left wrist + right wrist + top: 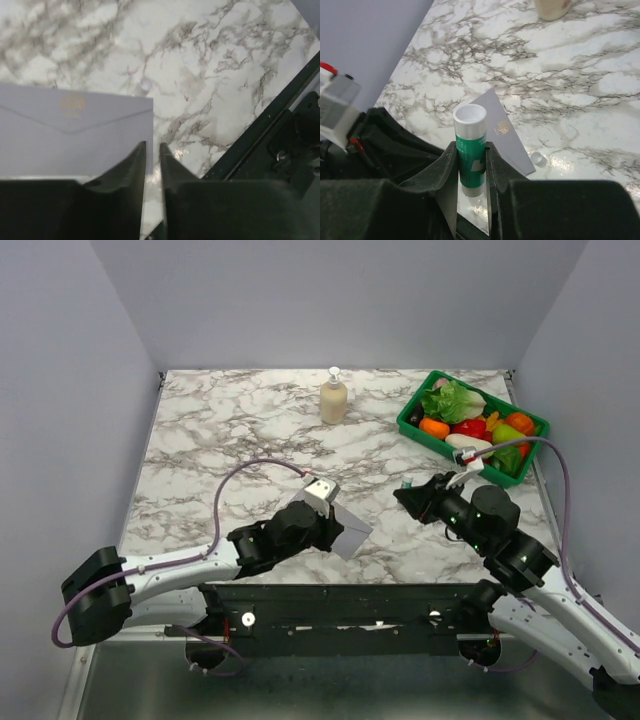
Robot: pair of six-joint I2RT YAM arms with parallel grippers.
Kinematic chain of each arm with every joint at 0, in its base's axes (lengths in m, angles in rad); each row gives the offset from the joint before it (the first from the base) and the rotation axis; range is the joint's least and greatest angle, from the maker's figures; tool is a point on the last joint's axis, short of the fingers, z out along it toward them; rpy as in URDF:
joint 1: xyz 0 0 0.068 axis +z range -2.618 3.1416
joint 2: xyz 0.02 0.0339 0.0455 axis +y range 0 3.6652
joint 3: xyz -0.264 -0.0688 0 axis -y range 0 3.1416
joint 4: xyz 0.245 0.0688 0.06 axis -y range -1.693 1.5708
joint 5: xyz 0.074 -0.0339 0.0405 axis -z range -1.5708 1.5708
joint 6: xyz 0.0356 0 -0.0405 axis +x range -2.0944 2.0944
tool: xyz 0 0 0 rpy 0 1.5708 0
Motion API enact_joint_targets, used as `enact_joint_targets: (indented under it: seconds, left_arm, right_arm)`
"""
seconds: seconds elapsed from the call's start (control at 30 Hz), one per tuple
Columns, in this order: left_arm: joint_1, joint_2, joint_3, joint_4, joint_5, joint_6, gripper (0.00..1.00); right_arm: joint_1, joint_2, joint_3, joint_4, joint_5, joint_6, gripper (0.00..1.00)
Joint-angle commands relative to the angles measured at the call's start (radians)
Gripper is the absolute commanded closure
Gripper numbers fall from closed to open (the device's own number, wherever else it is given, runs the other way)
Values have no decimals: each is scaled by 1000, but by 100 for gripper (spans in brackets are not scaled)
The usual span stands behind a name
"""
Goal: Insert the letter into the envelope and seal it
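Note:
The grey-lavender envelope (352,531) lies flat on the marble, flap closed, with a gold emblem on the flap (72,103). It also shows in the right wrist view (502,131). My left gripper (152,150) is over the envelope's right edge with its jaws closed to a narrow slit; I cannot tell if they pinch the paper. In the top view it (325,528) covers the envelope's left part. My right gripper (470,150) is shut on an uncapped green glue stick (469,125), held upright to the right of the envelope (407,484). The cream letter is not in view.
A small clear cap (538,159) lies on the marble beside the envelope's corner (145,85). A soap bottle (333,397) stands at the back. A green basket (414,412) of toy vegetables sits at the back right. The black arm frame (340,595) runs along the near edge.

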Motion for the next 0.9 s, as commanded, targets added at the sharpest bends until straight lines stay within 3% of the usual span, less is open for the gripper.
enact_joint_targets:
  seconds: [0.0, 0.33, 0.57, 0.87]
  left_arm:
    - [-26, 63, -52, 82, -29, -143, 100]
    - [-34, 255, -52, 167, -49, -205, 100]
    - [-13, 440, -17, 83, -77, -267, 100]
    - [0, 365, -57, -45, -115, -284, 100]
  right_arm:
    - [1, -46, -20, -48, 110, 22, 99]
    - [1, -58, -29, -76, 148, 40, 99]
    - [1, -75, -38, -85, 164, 28, 99]
    - [1, -73, -55, -94, 196, 23, 99]
